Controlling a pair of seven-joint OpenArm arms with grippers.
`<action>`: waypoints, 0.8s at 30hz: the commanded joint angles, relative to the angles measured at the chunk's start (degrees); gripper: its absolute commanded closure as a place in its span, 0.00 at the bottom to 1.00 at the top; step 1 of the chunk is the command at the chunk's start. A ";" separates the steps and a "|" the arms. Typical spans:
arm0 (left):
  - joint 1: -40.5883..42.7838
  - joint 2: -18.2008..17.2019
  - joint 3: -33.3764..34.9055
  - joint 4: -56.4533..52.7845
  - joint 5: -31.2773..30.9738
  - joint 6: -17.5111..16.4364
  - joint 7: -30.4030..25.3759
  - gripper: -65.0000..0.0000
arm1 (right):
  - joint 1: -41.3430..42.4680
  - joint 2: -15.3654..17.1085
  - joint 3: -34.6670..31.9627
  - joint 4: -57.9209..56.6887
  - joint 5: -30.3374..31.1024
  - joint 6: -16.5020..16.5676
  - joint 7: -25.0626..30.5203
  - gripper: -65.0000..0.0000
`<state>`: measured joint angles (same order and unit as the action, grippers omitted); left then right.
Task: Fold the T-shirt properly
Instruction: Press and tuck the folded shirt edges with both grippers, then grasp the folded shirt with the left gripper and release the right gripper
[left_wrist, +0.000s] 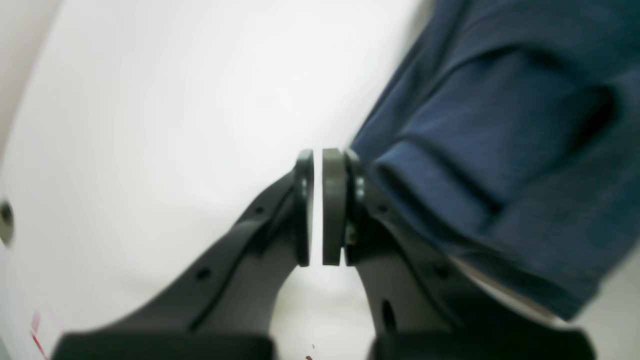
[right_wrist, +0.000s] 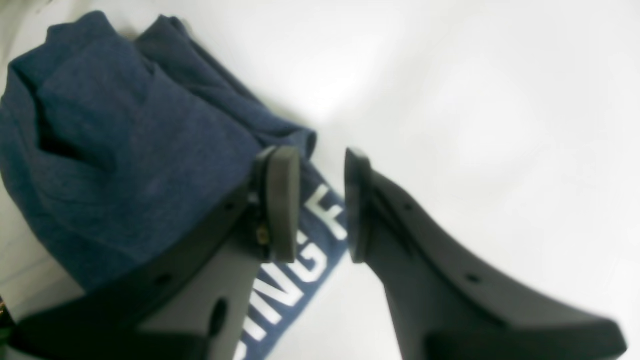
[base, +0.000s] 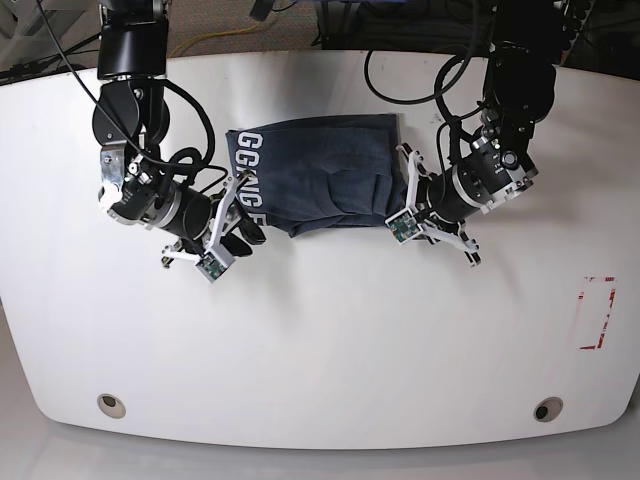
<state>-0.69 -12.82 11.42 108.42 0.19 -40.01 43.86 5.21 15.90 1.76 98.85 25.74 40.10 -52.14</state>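
The T-shirt (base: 315, 175) lies bunched on the white table (base: 320, 340) between the two arms. The left gripper (left_wrist: 317, 207) hangs just beside its edge, pads pressed nearly together on nothing. The right gripper (right_wrist: 320, 205) stands spread over the lettered hem, empty.

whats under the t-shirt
The T-shirt lies folded on the white table, which shows bare all round it. Whatever lies beneath the cloth is covered. Neither gripper reaches under it: the left gripper is shut beside it, the right gripper open at its lettered edge.
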 joint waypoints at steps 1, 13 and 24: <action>1.35 -0.06 0.93 2.66 -0.41 0.01 -0.91 0.97 | 2.30 0.67 1.19 -0.25 0.42 -0.10 0.84 0.77; 10.84 4.95 10.60 3.01 -0.14 0.01 -0.91 0.97 | 7.84 1.64 0.75 -21.71 0.42 -0.10 9.02 0.77; 7.77 3.81 8.32 -3.41 -0.14 0.01 -0.91 0.97 | 4.68 3.57 0.75 -28.47 0.51 -0.10 15.08 0.77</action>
<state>9.61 -8.64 20.82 105.69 0.40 -40.21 43.99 9.58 17.89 2.17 69.34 25.54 39.90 -37.80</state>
